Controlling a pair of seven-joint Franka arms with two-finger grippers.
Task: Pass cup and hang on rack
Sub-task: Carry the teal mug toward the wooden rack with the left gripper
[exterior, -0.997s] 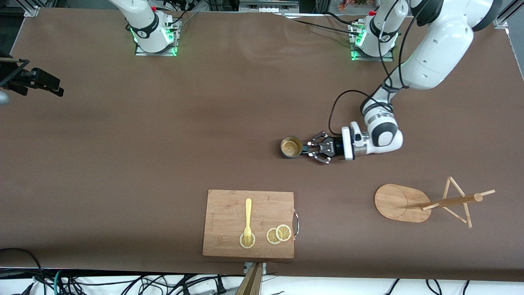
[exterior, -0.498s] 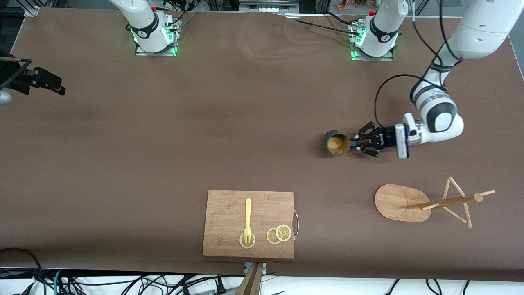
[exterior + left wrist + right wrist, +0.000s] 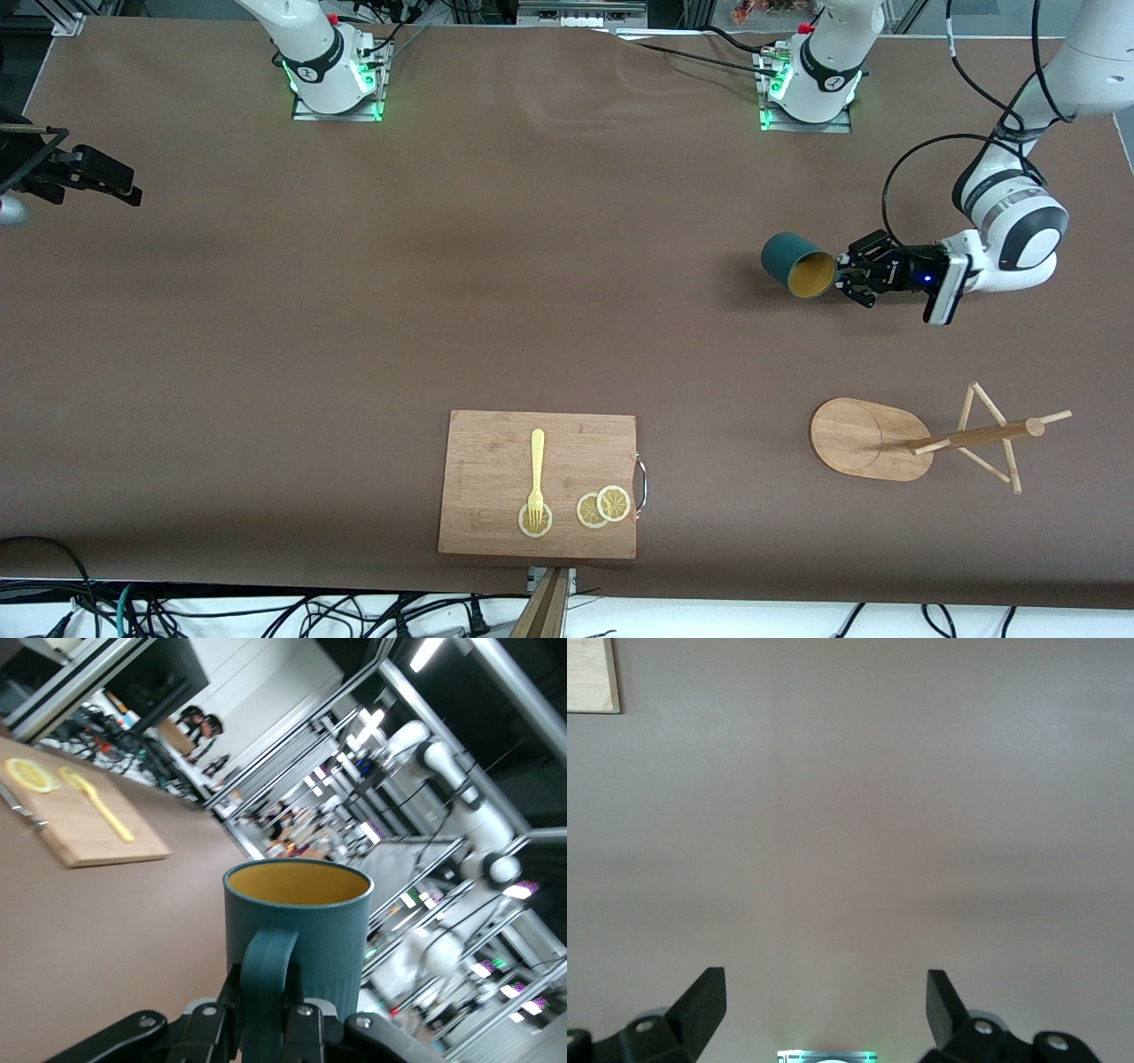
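The dark teal cup point(image 3: 791, 260) with its yellow inside hangs tilted in the air, its mouth turned toward the front camera. My left gripper point(image 3: 837, 276) is shut on the cup's handle point(image 3: 268, 979); in the left wrist view the cup point(image 3: 310, 921) fills the middle. It is over bare table near the left arm's end. The bamboo rack point(image 3: 974, 436), with its oval base point(image 3: 855, 439), stands nearer to the front camera than the spot under the cup. My right gripper point(image 3: 825, 985) is open over bare table with nothing between its fingers.
A wooden cutting board point(image 3: 496, 461) lies near the table's front edge, with a yellow fork point(image 3: 537, 470) and lemon slices point(image 3: 604, 507) on it. A corner of this board point(image 3: 589, 673) shows in the right wrist view. A black cable loops at the left wrist.
My left gripper has carried the cup up off the table and toward the left arm's end. The cup has tipped from upright to tilted. The right arm has not visibly moved.
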